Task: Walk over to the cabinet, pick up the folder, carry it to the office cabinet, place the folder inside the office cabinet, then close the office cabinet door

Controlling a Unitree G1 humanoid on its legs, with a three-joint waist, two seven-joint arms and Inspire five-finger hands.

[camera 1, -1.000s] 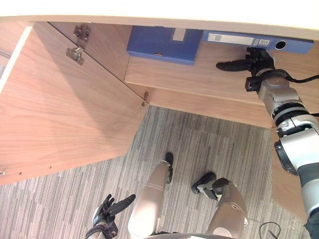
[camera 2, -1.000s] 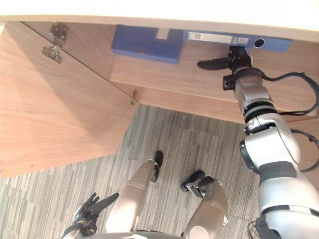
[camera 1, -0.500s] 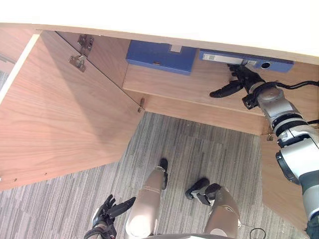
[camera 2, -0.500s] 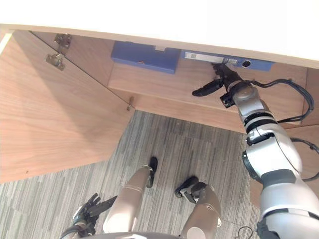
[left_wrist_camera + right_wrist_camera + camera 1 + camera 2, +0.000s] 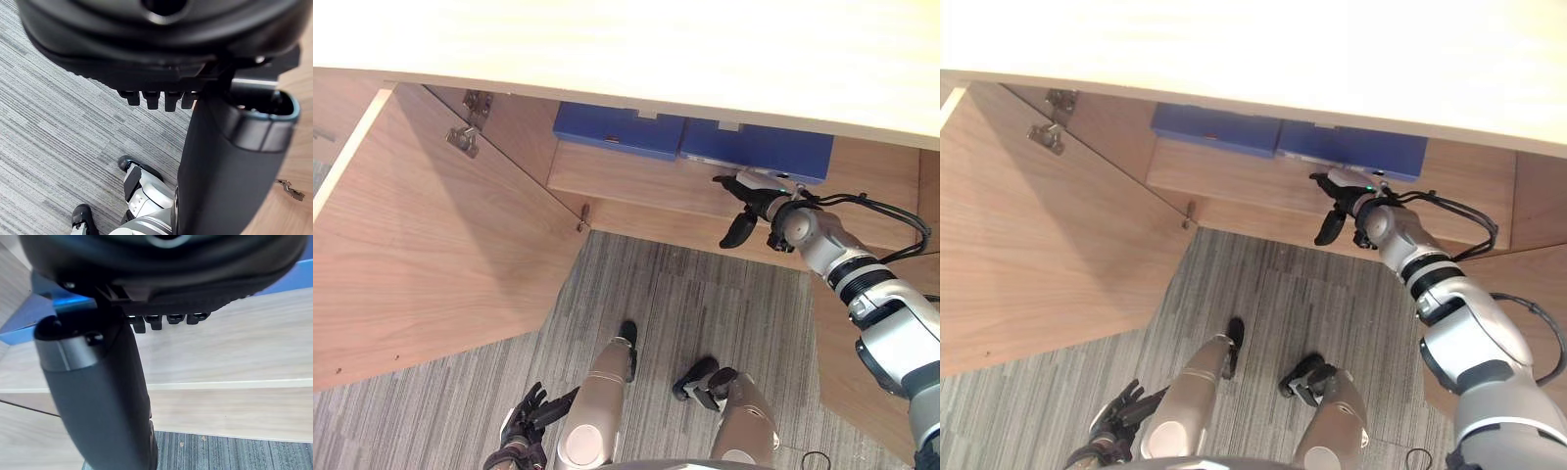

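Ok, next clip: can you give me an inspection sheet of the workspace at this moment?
Surface: wooden cabinet shelf, inside the open cabinet.
Job's things: two blue folders lie flat side by side on the shelf, left folder and right folder; cabinet door stands open.
Clutter: nothing seen.
Hands: right hand open at the shelf's front edge before the right folder, holding nothing; left hand open, low above the floor.
Cables: nothing seen on the shelf.
Surroundings: grey striped carpet; door hinges.
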